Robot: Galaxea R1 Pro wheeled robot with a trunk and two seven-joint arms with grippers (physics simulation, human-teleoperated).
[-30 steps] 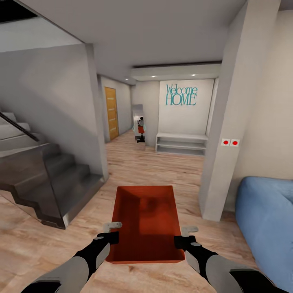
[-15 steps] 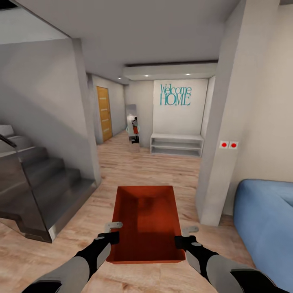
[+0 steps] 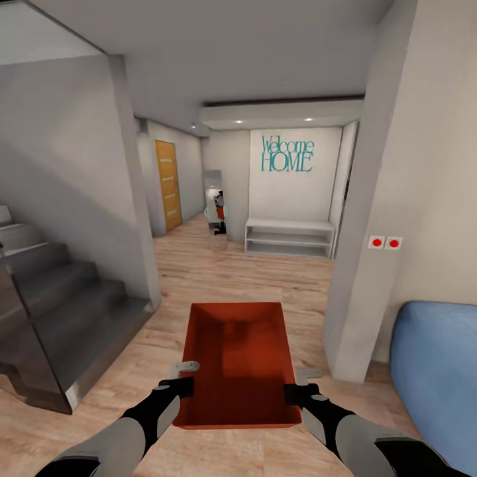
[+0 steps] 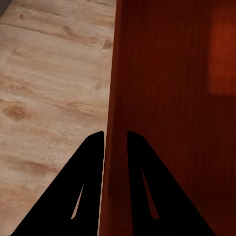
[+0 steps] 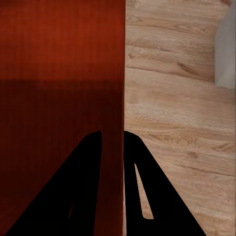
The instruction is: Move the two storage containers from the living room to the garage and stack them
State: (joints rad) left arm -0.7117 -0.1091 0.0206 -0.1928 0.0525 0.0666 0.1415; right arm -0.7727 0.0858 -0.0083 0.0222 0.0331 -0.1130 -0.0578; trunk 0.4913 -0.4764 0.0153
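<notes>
Staircase (image 3: 59, 305): dark grey steps at the far left, beside a grey wall; a base that drifts that way could clip the lowest step.
Left tool (image 3: 183, 379): pinching the left wall of the storage container; in the left wrist view one finger (image 4: 88, 162) lies outside the wall and the other inside, pressed against it.
Storage container (image 3: 238, 361): orange-red, lidless, held level between both arms above the plank floor (image 3: 238, 271), well clear of it.
Right tool (image 3: 299, 385): pinching the right wall the same way, one finger (image 5: 135, 167) outside and one inside.
Risk, grip: each hold takes only a thin strip of rim, so a jolt or the arms drifting apart could probably let the bin twist or slip.
Risk, route: the white pillar (image 3: 371, 218) stands near the bin's right side; a wide turn could knock the bin against it.
Sofa (image 3: 437, 371): blue, low at the far right, beyond the pillar.
Room: light wood planks, white walls, a hallway ahead with a wooden door (image 3: 167, 182), a white shelf unit (image 3: 289, 237) and "Welcome HOME" lettering (image 3: 287, 154); no grey concrete floor is in sight, so the carry seems far from finished.
</notes>
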